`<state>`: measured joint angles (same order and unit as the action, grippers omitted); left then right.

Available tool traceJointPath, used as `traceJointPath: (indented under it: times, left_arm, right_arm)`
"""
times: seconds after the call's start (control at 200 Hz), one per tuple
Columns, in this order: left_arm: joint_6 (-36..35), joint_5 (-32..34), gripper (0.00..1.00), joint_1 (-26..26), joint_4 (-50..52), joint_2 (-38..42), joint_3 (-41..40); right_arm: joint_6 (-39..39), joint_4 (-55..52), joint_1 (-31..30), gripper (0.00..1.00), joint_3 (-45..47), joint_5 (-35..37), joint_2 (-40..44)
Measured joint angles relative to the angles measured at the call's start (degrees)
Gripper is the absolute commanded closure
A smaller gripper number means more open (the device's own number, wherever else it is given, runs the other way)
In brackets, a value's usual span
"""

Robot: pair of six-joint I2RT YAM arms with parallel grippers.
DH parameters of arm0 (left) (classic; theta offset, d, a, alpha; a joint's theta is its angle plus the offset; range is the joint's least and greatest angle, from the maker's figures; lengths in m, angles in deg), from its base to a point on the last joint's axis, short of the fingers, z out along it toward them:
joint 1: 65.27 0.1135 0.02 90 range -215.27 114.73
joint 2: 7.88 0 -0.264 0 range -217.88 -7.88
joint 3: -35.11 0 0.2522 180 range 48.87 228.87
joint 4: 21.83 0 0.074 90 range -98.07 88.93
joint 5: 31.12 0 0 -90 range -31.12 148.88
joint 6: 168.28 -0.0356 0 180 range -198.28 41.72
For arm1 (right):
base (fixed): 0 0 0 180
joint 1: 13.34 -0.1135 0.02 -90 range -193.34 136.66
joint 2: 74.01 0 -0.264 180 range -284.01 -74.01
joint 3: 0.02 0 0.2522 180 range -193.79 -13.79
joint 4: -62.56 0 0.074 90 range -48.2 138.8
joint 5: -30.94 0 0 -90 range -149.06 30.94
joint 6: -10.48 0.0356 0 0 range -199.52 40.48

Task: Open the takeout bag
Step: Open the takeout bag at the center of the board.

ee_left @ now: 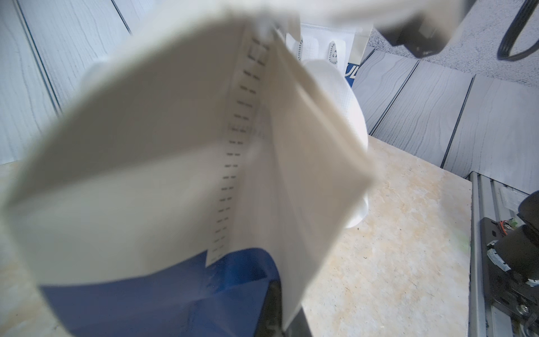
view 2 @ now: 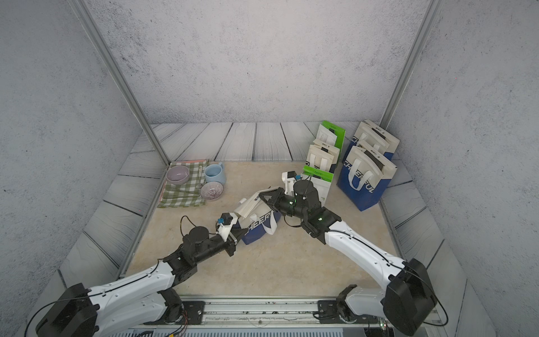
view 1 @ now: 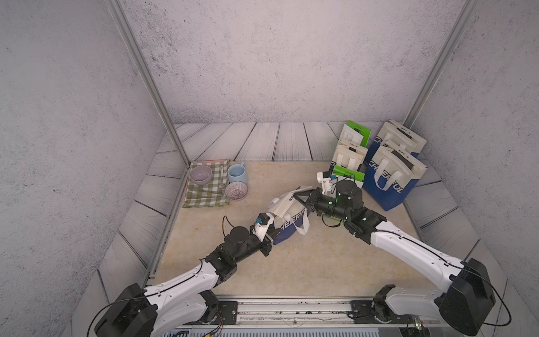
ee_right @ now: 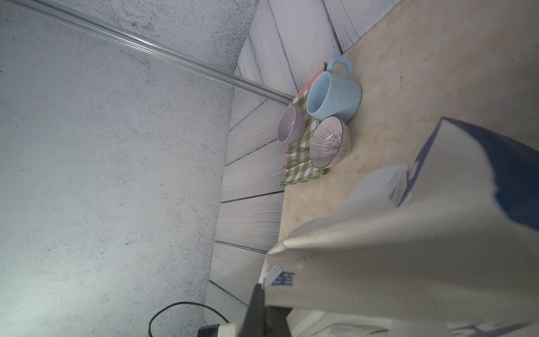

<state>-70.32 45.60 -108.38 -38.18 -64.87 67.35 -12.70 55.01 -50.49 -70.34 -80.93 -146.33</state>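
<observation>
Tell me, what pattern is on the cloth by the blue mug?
Green-and-white checks cover the cloth; it shows best in a top view.

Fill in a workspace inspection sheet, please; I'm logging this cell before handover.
Surface: beige tabletop, no spills seen.
Job's things: takeout bag held mid-table, white and blue.
Clutter: spare bags far right; mug, purple bowl, striped bowl, checked cloth far left.
Hands: left hand shut on the bag's side; right hand shut on its white rim.
Cables: black loop by left wrist, apart from bag.
Surroundings: grey walls, metal posts.
</observation>
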Motion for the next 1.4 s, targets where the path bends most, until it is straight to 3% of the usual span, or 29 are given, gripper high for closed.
traceJointPath:
  times: [0.305,0.56,0.696,0.816,0.986,1.121,1.401]
  left_arm:
    - [0.4,-0.3,1.00,0.0,0.2,0.6,0.0]
    - [1.1,-1.2,1.00,0.0,1.9,1.8,0.0]
    - [1.1,-1.2,1.00,0.0,2.1,1.9,0.0]
    - [1.4,-1.2,1.00,0.0,2.1,1.9,0.0]
    - [1.7,-1.3,1.00,0.0,2.8,2.1,0.2]
    - [2.6,-1.2,1.00,0.0,4.5,2.8,0.7]
    - [4.5,0.0,1.00,0.0,11.8,6.3,2.6]
  right_arm:
    - [-6.2,-9.5,1.4,1.00,-6.7,-0.5,-2.5]
    - [-8.9,-10.5,3.9,1.00,-11.4,-0.9,-5.2]
    - [-9.9,-10.7,4.1,0.64,-13.2,-2.3,-7.3]
    - [-13.4,-11.3,4.4,0.47,-14.9,-3.8,-8.4]
    - [-22.7,-14.1,5.5,0.39,-16.2,-4.2,-7.0]
    - [-33.8,-17.3,6.3,0.37,-15.1,-1.6,-1.3]
    - [-52.3,-15.6,7.1,0.35,-0.2,4.5,15.6]
